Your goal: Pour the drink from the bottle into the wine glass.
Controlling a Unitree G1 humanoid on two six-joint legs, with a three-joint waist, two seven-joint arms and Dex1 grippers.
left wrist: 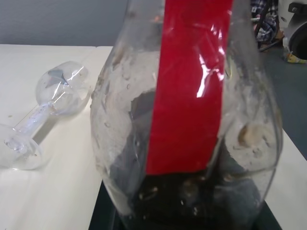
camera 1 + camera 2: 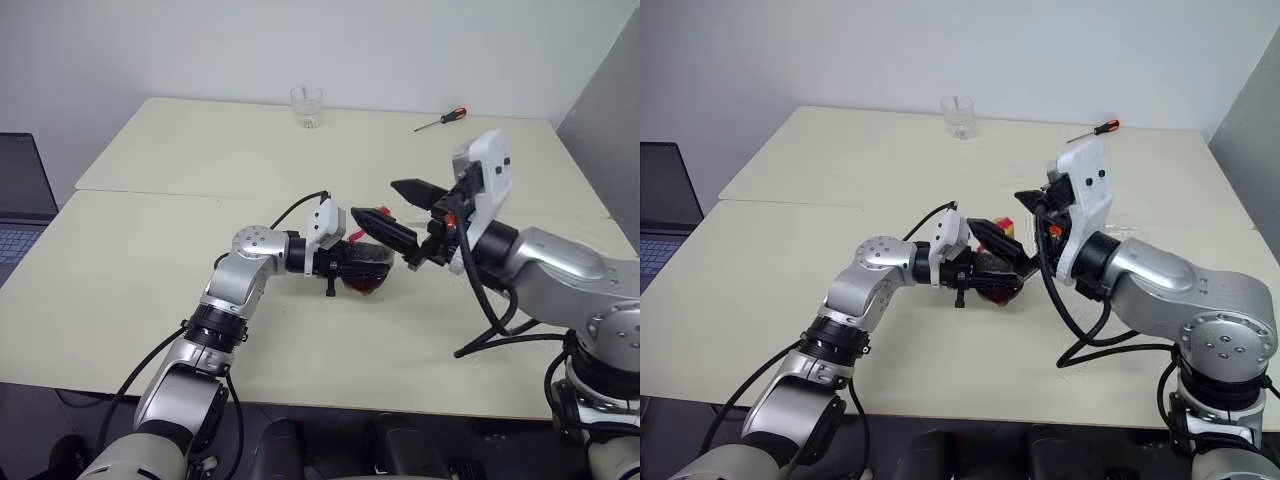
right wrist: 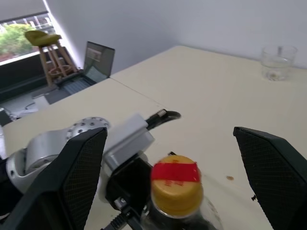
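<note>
The left gripper (image 2: 352, 262) has its jaws clamped narrow on the belly of the bottle (image 1: 187, 120), holding it upright just above the worktop (image 2: 150, 260) near the middle. The right gripper (image 3: 170, 167) stands with its jaws spread wide, one on either side of the yellow-red cap (image 3: 176, 184) and not touching it.

The bottle is thin clear plastic with a red label strip (image 1: 189, 81) down its neck. I judge it light and soft-walled, so a hard squeeze would buckle it or push liquid out once it is open. The drink (image 1: 192, 199) sits dark and low in the base, so little weight hangs from the grip. The rounded body is a slippery place to hold; the present hold low on the belly looks right. The cap is still on, and it is small and stiff, best pinched squarely across its sides for unscrewing.

The wine glass (image 1: 45, 115) lies on its side on the worktop just beside the bottle, bowl and foot both resting on the surface. It is thin, smooth and fragile, and apt to roll. I would take it by the stem near the bowl and stand it up before pouring.

Farther off, at the far edge, stand a short clear tumbler (image 2: 307, 106) and a screwdriver (image 2: 441, 120).
</note>
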